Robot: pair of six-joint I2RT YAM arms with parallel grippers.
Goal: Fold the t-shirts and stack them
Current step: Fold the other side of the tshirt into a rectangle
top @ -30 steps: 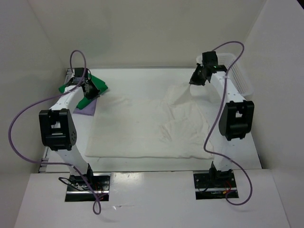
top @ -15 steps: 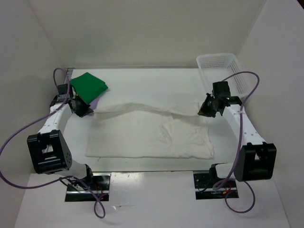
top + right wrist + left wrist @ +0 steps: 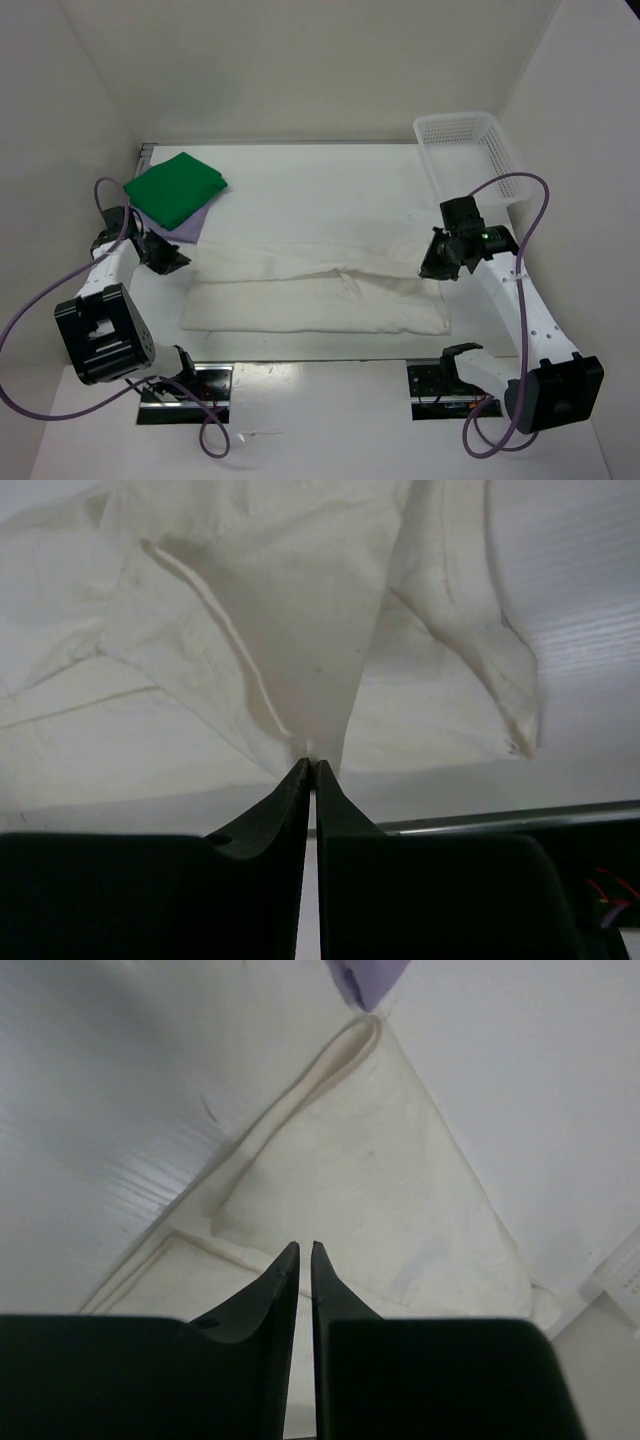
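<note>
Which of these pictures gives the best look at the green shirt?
The top view: the green shirt lies folded on the purple one, fully visible. The left wrist view catches only a purple corner, the right wrist only white cloth; neither shows green.

The creamy white shirt (image 3: 320, 300) is soft, matt cloth, creased, its stitched hems standing up as narrow ridges. The green shirt (image 3: 175, 187) at the far left corner of the table (image 3: 320, 190) is smooth, dull cloth, as is the lavender shirt (image 3: 188, 227) under it. The table is white with a faint sheen, and close up it shows fine parallel ribs. The basket (image 3: 450, 119) at the far right corner is white plastic mesh. The jaws of the left gripper (image 3: 302, 1250) and right gripper (image 3: 310, 765) are matt black and smooth.
</note>
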